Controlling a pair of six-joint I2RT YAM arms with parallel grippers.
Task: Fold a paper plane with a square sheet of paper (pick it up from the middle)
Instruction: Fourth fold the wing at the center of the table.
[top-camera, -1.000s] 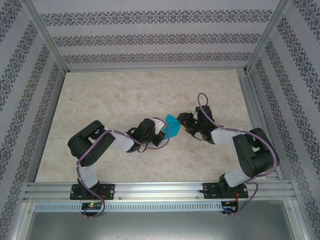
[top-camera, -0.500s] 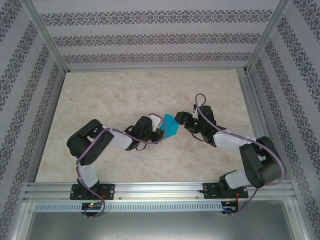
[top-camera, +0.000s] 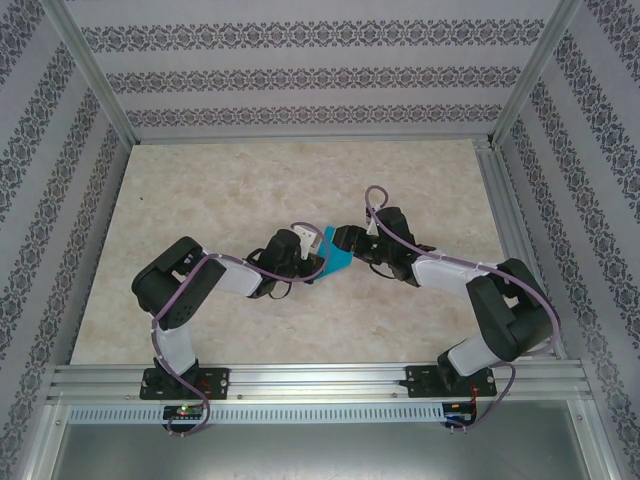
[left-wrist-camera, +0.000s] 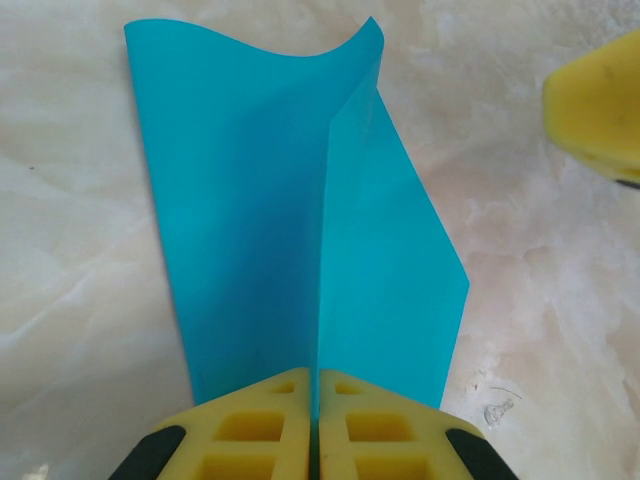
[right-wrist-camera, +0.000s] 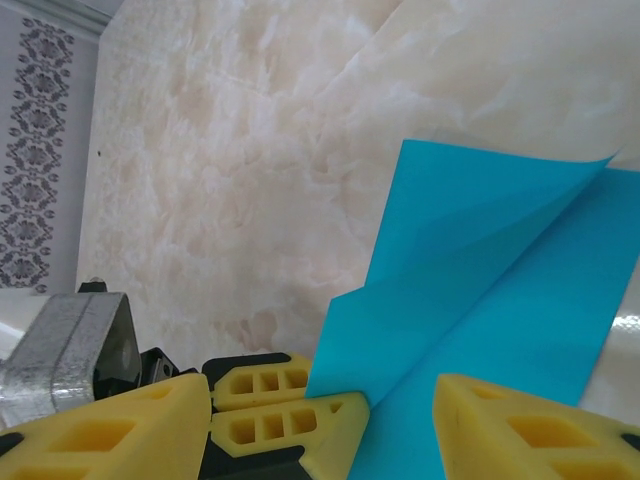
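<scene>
Square sheet of paper (left-wrist-camera: 260, 220), doubled along a crease, stands up from the left gripper (left-wrist-camera: 312, 415), whose fingers (left-wrist-camera: 255, 430) clamp the fold to steady it; right gripper (right-wrist-camera: 315, 400), just beside the left gripper, holds its pads apart astride one corner, seemingly to pinch it.

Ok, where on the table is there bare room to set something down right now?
The far half of the table, between the back wall and both arms, is bare; so is the strip between the left arm and the left wall. The centre is crowded: the left gripper and right gripper meet there at the teal paper.
</scene>
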